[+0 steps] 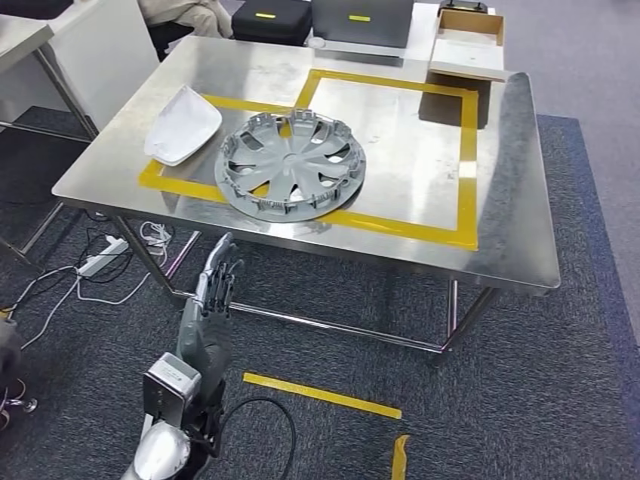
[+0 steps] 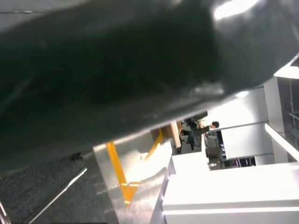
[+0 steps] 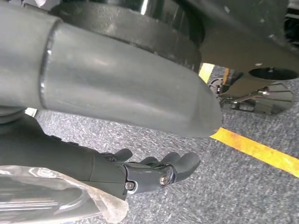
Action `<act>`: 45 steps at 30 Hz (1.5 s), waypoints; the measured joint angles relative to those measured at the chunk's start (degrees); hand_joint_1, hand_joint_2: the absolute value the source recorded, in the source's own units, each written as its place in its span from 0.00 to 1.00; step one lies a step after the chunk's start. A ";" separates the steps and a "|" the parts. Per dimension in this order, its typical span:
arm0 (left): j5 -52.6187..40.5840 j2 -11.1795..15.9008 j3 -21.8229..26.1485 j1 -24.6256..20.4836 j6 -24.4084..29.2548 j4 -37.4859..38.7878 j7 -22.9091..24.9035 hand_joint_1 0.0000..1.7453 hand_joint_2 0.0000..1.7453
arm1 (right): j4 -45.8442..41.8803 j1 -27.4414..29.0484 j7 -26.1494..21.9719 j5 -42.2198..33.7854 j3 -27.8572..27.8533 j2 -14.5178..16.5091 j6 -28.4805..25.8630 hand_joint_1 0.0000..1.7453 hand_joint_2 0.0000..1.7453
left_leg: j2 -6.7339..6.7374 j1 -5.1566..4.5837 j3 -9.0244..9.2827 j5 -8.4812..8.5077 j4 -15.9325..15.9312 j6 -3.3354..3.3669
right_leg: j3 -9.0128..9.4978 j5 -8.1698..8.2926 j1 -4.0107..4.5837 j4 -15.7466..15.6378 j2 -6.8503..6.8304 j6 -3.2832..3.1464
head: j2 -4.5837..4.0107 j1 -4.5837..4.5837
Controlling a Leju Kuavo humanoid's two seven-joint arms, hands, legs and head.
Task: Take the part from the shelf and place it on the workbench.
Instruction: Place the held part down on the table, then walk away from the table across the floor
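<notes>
A silver wheel cover (image 1: 290, 165) lies flat on the steel workbench (image 1: 407, 150), across the front left part of a yellow tape rectangle (image 1: 468, 150). To its left a white curved shell part (image 1: 181, 125) rests on the bench. My left hand (image 1: 213, 290) hangs below the bench's front edge, fingers straight and pointing up toward it, holding nothing. In the right wrist view my right hand (image 3: 155, 170) hangs over grey carpet with its dark fingers loosely stretched and nothing in them. The left wrist view has a blurred dark surface across it and a strip of the bench's yellow tape (image 2: 118, 170).
A power strip with white cables (image 1: 102, 262) lies on the carpet under the bench's left end. Yellow tape strips (image 1: 321, 395) mark the floor in front. A cardboard box (image 1: 468, 40) and black cases (image 1: 272, 18) stand behind the bench, and a person (image 1: 189, 15) sits there.
</notes>
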 joint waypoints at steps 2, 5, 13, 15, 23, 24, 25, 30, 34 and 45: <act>0.05 0.14 0.03 0.17 -0.16 0.00 -0.32 0.00 0.00 | 0.00 0.05 0.00 0.01 -0.01 -0.02 0.01 0.00 0.00 | -0.10 -0.30 0.99 -0.54 -2.53 0.79 | -0.56 0.90 0.00 0.17 0.03 0.78 | 0.00 0.04; 0.06 0.36 0.11 0.52 -0.20 0.00 -0.60 0.00 0.00 | 0.00 0.31 0.25 0.03 -0.10 -0.22 0.14 0.00 0.00 | 0.23 -0.27 -0.74 1.18 -2.72 2.37 | -1.73 -0.85 -0.30 1.48 0.17 1.78 | -0.01 0.15; 0.06 0.45 0.51 1.39 -0.24 0.01 -0.63 0.00 0.00 | -0.01 0.23 0.44 0.04 -0.24 -0.98 0.31 0.00 0.00 | 0.51 -0.81 -8.37 7.12 -2.31 2.97 | 1.45 -5.92 -0.19 11.36 0.33 1.63 | 0.01 0.35; 0.05 0.44 0.59 1.44 -0.23 0.00 -0.65 0.00 0.00 | -0.07 0.03 0.35 0.01 -0.25 -1.06 0.31 0.00 0.00 | 0.51 -1.03 -9.35 8.34 -2.07 2.57 | 8.46 -6.20 0.02 2.00 0.33 1.11 | 0.01 0.33; -0.65 0.65 1.36 3.22 0.24 -0.21 -0.80 0.00 0.00 | -0.15 0.13 0.08 -0.11 -0.44 -1.28 0.73 0.00 0.00 | 0.27 -0.34 -12.27 -0.13 7.38 -0.18 | 7.85 -4.10 0.24 -3.55 -0.12 -1.40 | -0.01 -0.26; -0.79 0.73 1.48 3.41 0.27 -0.29 -0.80 0.00 0.00 | -0.15 0.13 0.08 -0.05 -0.50 -1.31 0.86 0.00 0.00 | 0.27 -0.25 -12.74 -2.17 11.24 -0.40 | 7.01 -3.40 0.27 -3.35 -0.15 -1.41 | -0.01 -0.30; -0.92 0.81 1.60 3.58 0.27 -0.37 -0.80 0.00 0.00 | -0.15 0.13 0.09 0.04 -0.56 -1.33 1.02 0.00 0.00 | 0.26 -0.17 -12.67 -2.62 13.96 -0.53 | 6.01 -2.73 0.28 -3.02 -0.20 -1.37 | -0.01 -0.30; -1.44 0.90 1.95 3.92 0.02 -0.98 -0.80 0.00 0.00 | -0.15 0.10 0.17 0.42 -0.81 -1.38 1.59 0.00 0.00 | 0.09 -0.02 -1.66 1.15 2.48 -0.05 | 0.83 -0.40 0.38 -0.32 -0.17 -0.52 | -0.01 -0.30; -1.26 0.89 2.07 4.23 -0.30 -1.35 -0.79 0.00 0.00 | -0.15 0.12 0.19 0.73 -0.96 -1.41 2.14 0.00 0.00 | 0.00 -0.41 0.01 0.46 -2.44 1.56 | -0.60 0.89 0.21 0.27 -0.10 0.89 | 0.00 -0.28; -0.01 0.68 2.56 4.57 -0.95 -1.55 -0.55 0.00 0.00 | -0.15 0.14 0.91 2.02 -1.04 -1.80 5.72 0.00 0.00 | -2.74 -0.63 -6.76 6.49 -2.44 2.36 | 5.24 -4.92 -0.06 3.21 3.39 0.88 | -0.01 0.01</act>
